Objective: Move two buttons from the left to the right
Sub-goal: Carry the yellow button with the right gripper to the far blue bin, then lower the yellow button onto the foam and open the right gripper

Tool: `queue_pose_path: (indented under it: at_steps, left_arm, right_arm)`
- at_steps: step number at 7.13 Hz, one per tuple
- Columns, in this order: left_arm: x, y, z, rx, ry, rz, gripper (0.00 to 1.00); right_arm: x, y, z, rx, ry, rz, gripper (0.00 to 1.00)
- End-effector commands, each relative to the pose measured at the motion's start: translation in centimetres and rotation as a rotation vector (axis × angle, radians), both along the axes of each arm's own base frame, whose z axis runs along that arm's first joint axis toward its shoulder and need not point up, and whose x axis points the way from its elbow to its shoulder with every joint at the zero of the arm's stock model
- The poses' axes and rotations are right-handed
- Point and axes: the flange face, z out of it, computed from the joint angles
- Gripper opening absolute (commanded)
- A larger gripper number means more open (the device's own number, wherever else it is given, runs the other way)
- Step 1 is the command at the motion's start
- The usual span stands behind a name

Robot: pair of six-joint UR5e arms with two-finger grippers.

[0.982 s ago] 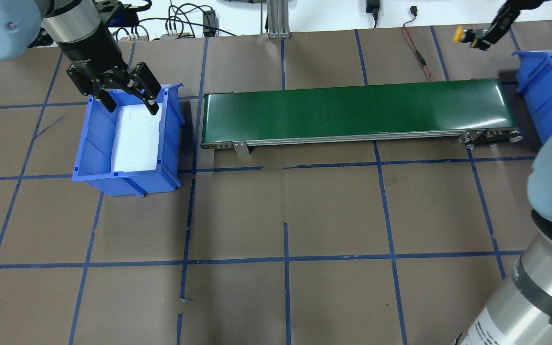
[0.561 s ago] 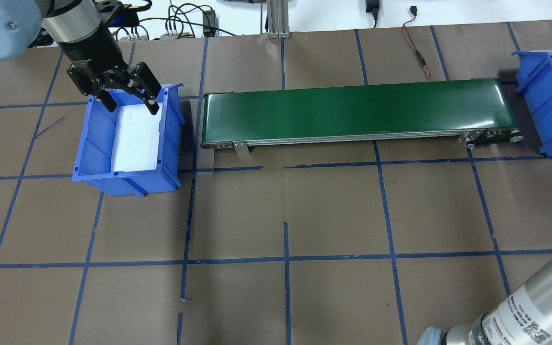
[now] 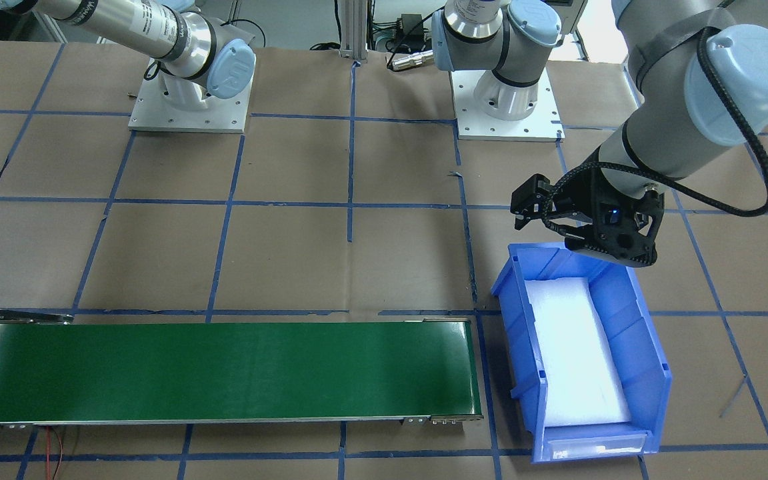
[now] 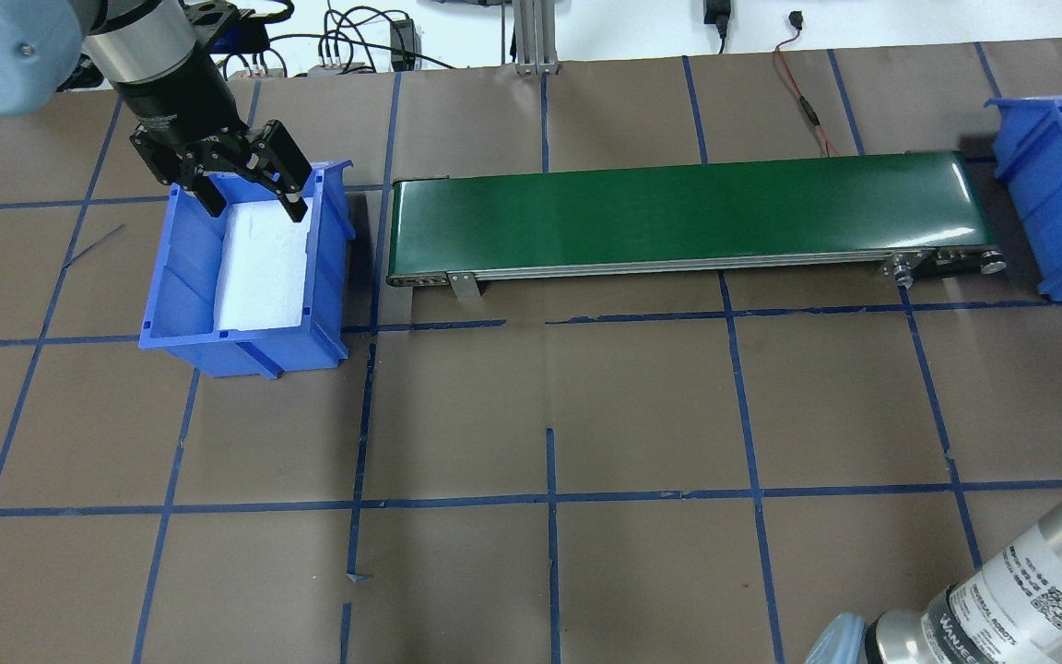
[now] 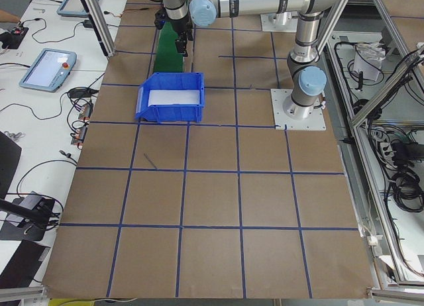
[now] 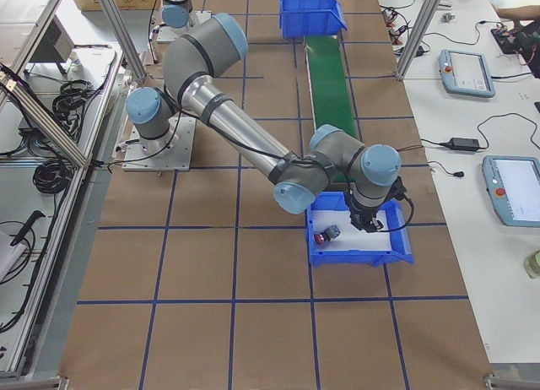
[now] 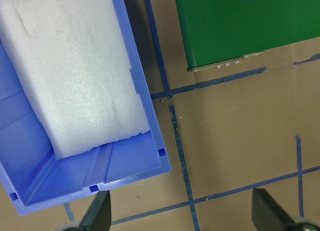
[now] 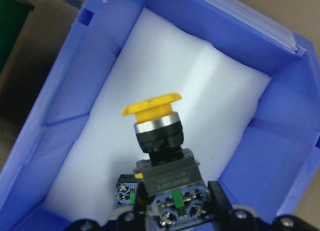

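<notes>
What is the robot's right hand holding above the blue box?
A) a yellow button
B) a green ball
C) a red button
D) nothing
A: the right wrist camera shows the right hand shut on the yellow button, held over the white foam in the blue box.

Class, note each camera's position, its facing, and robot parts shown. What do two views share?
Front-facing: across table, facing bases; left pincer.
Overhead: opposite side, over conveyor; left pincer.
Exterior left: table's left end, left bin; left arm.
Exterior right: right end, right bin; right arm.
Left wrist: over left bin; fingertips.
Right wrist: over right bin; right pincer gripping yellow button.
Shared: first two show left bin.
</notes>
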Motion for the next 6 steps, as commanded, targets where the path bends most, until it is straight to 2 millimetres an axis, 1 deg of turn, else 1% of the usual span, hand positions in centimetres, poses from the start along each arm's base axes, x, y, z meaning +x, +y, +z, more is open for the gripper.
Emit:
queue_pose_path:
  at_steps: [1, 2, 4, 6]
  left_arm:
    - [0.0, 0.0, 0.0, 0.0, 0.0, 0.0, 1.0]
    - [0.0, 0.0, 0.0, 0.0, 0.001, 0.0, 1.0]
    - [0.0, 0.0, -0.1, 0.001, 0.002, 0.0, 1.0]
    - [0.1, -0.1, -0.1, 0.001, 0.002, 0.002, 1.0]
  right_arm:
    - [-0.4, -0.8, -2.7, 0.002, -0.004, -0.019, 0.06]
    - [-0.1, -1.2, -3.5, 0.008, -0.009, -0.013, 0.06]
    - [-0.4, -1.9, -6.0, 0.004, -0.006, -0.011, 0.06]
    - [-0.1, -2.3, -6.8, 0.005, -0.011, -0.009, 0.06]
